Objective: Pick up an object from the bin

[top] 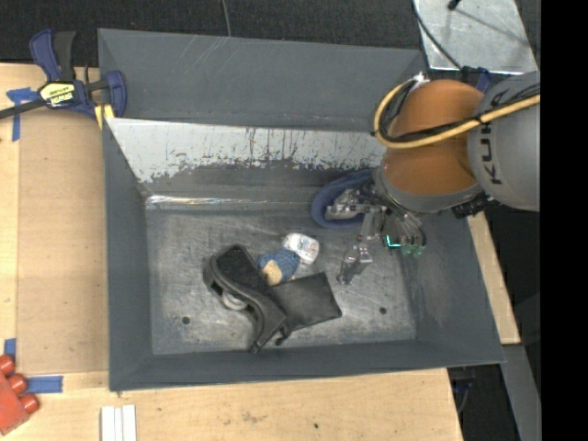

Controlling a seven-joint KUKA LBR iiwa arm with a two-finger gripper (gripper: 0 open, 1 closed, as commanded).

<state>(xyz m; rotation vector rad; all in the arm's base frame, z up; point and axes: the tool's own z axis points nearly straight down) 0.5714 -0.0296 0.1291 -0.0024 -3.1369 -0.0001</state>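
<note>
Position of arm: the arm (507, 152) enters the grey metal bin (127, 274) from the right side, with its orange cover (430, 145) above the bin's far right corner. The claw (351, 269) points down toward the right half of the bin floor.

State of claw: whether it is released or clenched cannot be told from here.

Location of claw tip: it is over bare floor, just beside the upper right corner of a black flat piece (309, 301). From this angle it is not clear whether tip and piece touch.

Contents of bin, nearest first:
- Black flat piece: lies flat, near the front wall, left of the claw tip
- Small white crumpled item (300, 245): near the claw, to its left and a little farther back
- Small blue-and-tan item (275, 267): just beside the white one, touching the black flat piece's upper edge
- Black shoe-shaped object (241, 283): left of centre, tilted, its lower end against the black flat piece
- Blue ring-shaped object (327, 202): at the back wall, partly hidden behind the wrist

The first four items form one loose cluster at mid-floor; the blue ring lies apart from it
</note>
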